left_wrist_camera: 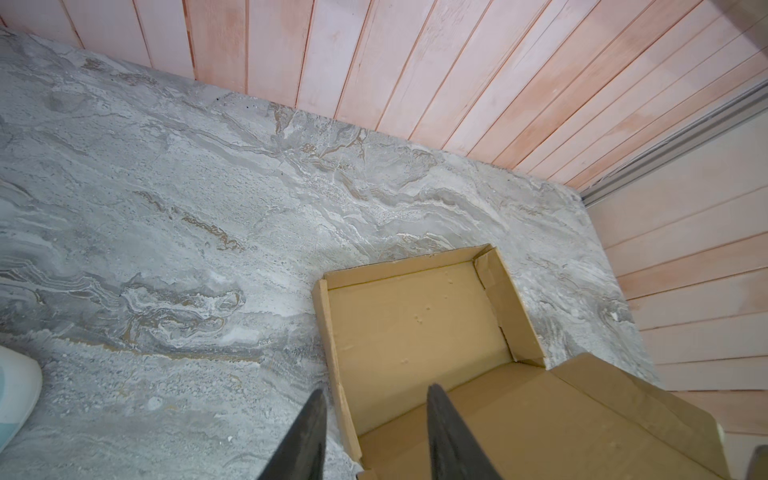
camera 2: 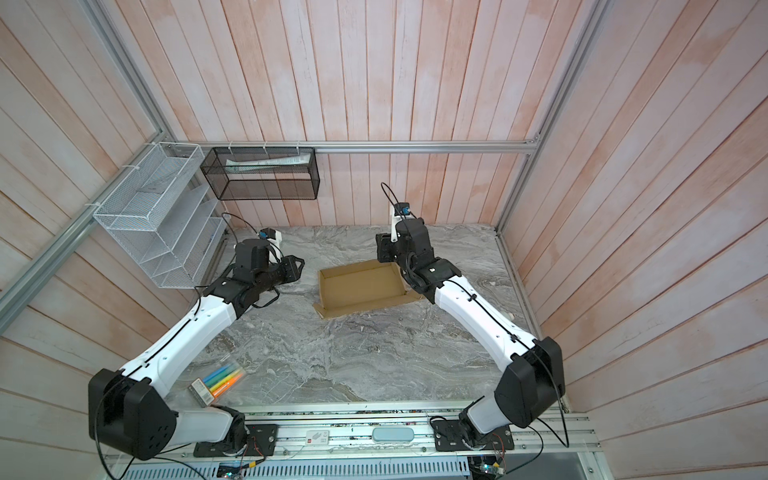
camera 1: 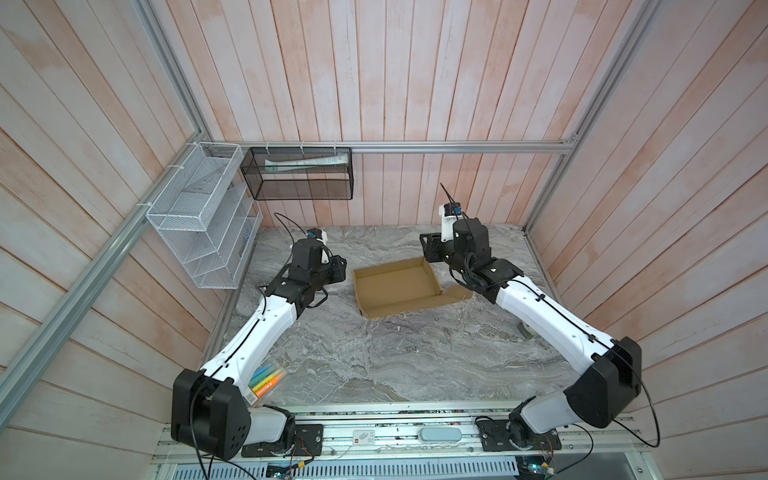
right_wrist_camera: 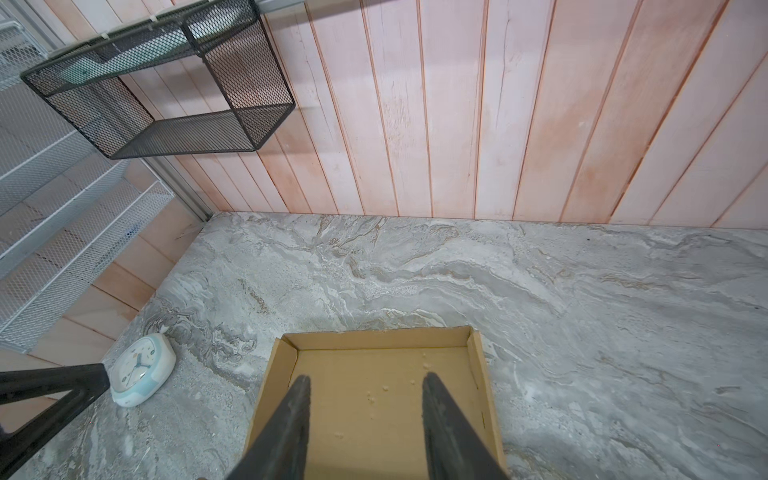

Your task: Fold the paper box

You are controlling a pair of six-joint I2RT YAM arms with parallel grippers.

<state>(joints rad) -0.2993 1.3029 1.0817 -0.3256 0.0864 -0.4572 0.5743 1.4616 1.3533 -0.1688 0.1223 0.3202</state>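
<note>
Paper box (camera 1: 395, 286) sits on the tabletop (camera 1: 374, 365) toward the far wall, between the two arms. Far and side walls upright; a loose flap spreads out at its near right corner. Left gripper (left_wrist_camera: 376, 388) just beside the box's left wall, jaws parted, nothing held. Right gripper (right_wrist_camera: 366, 375) above the box's far right corner, jaws likewise parted, nothing held. Small clock (right_wrist_camera: 141, 370) lies near the left gripper.
</note>
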